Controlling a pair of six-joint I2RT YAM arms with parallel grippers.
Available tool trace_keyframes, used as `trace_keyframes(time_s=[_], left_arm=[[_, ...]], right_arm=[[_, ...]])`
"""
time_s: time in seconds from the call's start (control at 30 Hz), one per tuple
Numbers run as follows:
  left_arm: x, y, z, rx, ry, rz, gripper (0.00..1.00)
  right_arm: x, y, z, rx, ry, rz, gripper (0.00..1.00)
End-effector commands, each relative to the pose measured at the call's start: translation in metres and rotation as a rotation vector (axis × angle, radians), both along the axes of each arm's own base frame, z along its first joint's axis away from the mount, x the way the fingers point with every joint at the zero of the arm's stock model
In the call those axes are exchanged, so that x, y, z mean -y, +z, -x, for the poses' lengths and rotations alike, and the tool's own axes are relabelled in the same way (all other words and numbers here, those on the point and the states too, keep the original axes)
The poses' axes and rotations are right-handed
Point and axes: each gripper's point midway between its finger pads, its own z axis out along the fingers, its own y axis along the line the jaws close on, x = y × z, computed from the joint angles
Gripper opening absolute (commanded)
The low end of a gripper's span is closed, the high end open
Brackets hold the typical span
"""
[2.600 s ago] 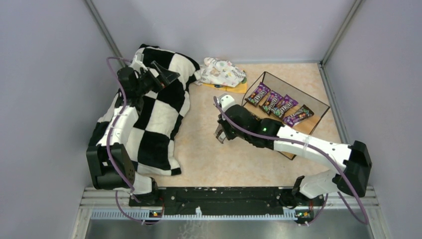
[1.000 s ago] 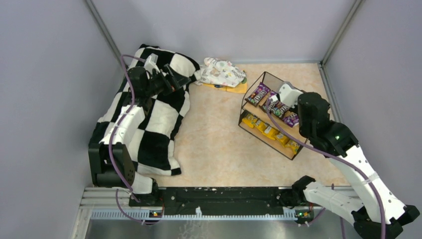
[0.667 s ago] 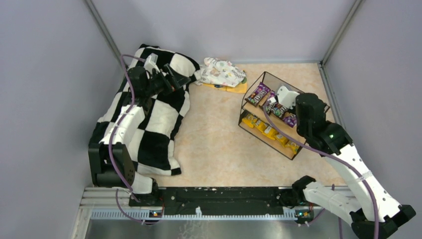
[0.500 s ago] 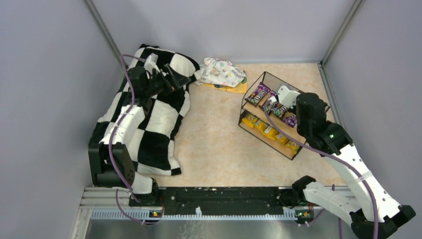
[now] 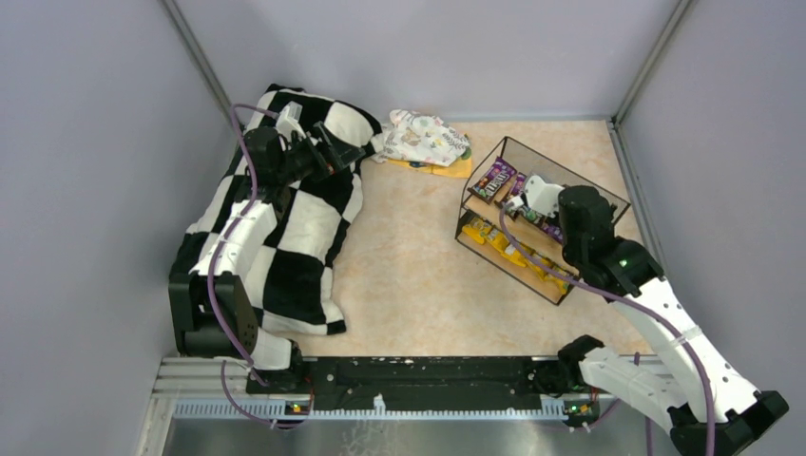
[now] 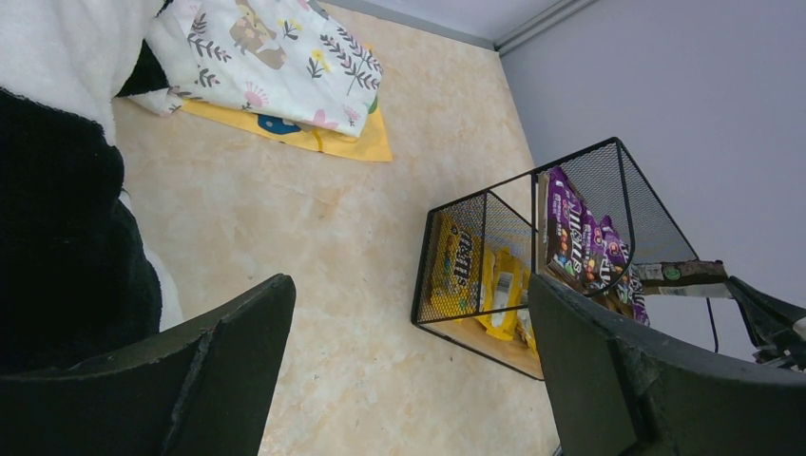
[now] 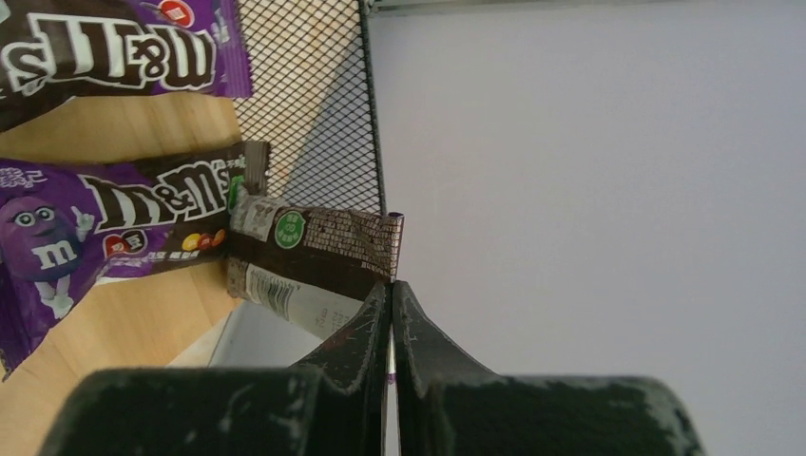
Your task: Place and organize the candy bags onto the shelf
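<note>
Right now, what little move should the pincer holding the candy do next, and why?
Probably lower the right pincer a little toward the shelf board. It is shut on one edge of a candy bag, which is not lying flat like the purple bags beside it.

Purple candy bags (image 5: pixel 494 179) lie on the upper board of the shelf (image 6: pixel 656 223), and yellow candy bags (image 5: pixel 504 249) lie on the lower board. The right end effector (image 7: pixel 391 287) clamps the end of one brown packet (image 7: pixel 314 252).

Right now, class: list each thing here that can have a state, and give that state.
shelf: upright, both tiers stocked
purple candy bags: flat on upper tier
yellow candy bags: on lower tier
brown candy bag: held by one end
right gripper: shut on brown candy bag
left gripper: open, empty
</note>
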Motion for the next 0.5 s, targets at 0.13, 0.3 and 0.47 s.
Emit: trace_keyframes(time_s=[0.13,0.3,0.47], left_arm=[[0.003,0.027,0.0,0.08,-0.017,0.008,0.98],[0.003,0.026,-0.001,0.078,-0.014,0.006,0.98],[0.002,0.023,-0.002,0.073,-0.011,0.001,0.98]], right_arm=[[-0.009,-0.015,0.016,-0.041,0.108,-0.08,0.0],[-0.022,-0.029,0.025,-0.091,0.174,-0.177,0.0],[-0.027,-0.051,0.035,-0.173,0.183,-0.22,0.0]])
